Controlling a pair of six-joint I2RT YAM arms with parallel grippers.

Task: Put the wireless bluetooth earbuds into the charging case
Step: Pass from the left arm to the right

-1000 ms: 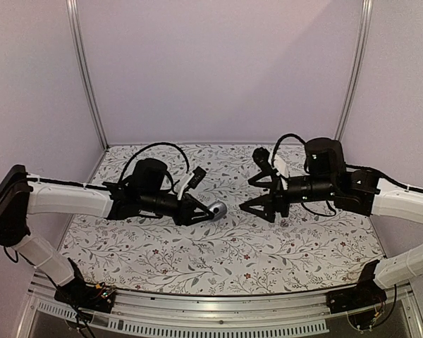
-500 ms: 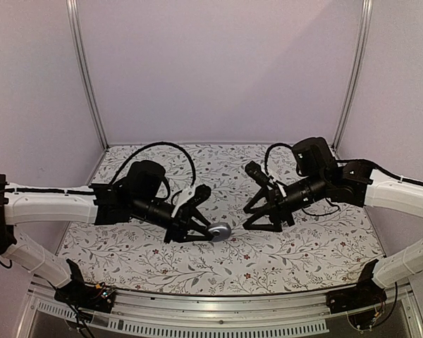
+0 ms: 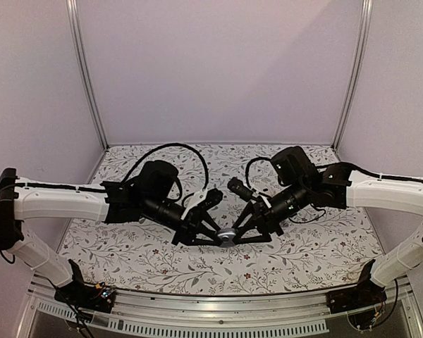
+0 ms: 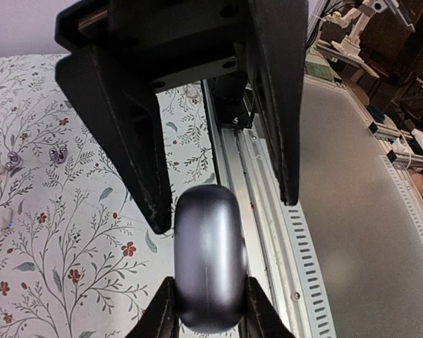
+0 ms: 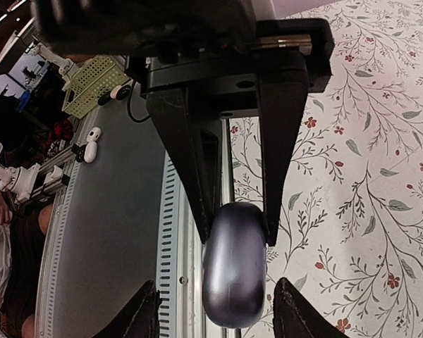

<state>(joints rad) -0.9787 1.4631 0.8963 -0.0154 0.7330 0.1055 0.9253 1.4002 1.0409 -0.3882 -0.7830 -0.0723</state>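
Observation:
The charging case (image 3: 227,236) is a rounded, glossy grey shell with its lid down, held well above the cloth at the front middle. My left gripper (image 3: 214,235) is shut on it; in the left wrist view its fingertips (image 4: 162,310) press both sides of the case (image 4: 208,260). My right gripper (image 3: 242,234) faces it from the other side. Its jaws (image 5: 218,310) straddle the case (image 5: 233,274) with a gap showing on each side. Two small dark pieces that look like the earbuds (image 4: 55,153) lie on the cloth, apart from both grippers.
The flowered table cloth (image 3: 282,260) ends at a slotted metal rail (image 3: 211,327) along the near edge, right below the grippers. Pale walls and two upright posts (image 3: 84,77) close the back and sides.
Both arms have swung inward and down to meet at the front middle. The left one brought the case along. The right gripper's jaws have narrowed and now sit round the case's free end.

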